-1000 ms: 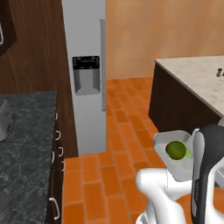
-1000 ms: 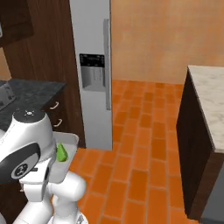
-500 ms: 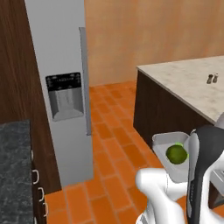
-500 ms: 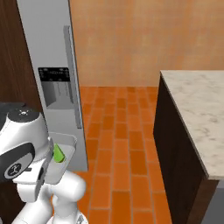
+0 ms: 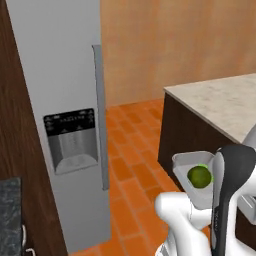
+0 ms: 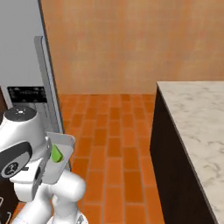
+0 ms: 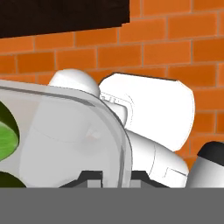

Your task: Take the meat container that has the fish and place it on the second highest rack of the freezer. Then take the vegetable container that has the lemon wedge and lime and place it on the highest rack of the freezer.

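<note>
My gripper [image 7: 114,177] is shut on the rim of the clear vegetable container [image 7: 74,140], with one dark finger on each side of the wall. A green lime [image 7: 6,135] lies inside it at the left. In the left base view the container [image 5: 186,161] sits low beside my arm with the lime [image 5: 199,176] in it. In the right base view the same container [image 6: 62,142] shows a green wedge [image 6: 56,153]. The grey freezer [image 5: 55,75] stands ahead with its door shut, so its racks are hidden. The meat container with the fish is out of view.
A long vertical handle [image 5: 100,115] runs down the freezer door beside an ice dispenser panel [image 5: 71,140]. A dark island with a pale stone top [image 6: 197,118] stands to the right. Orange tiled floor [image 6: 113,131] lies between them, and dark wood cabinets [image 5: 20,165] flank the freezer's left.
The whole picture has shifted: the base has moved, so the freezer now looms larger and nearer. The container stays in my shut gripper.
</note>
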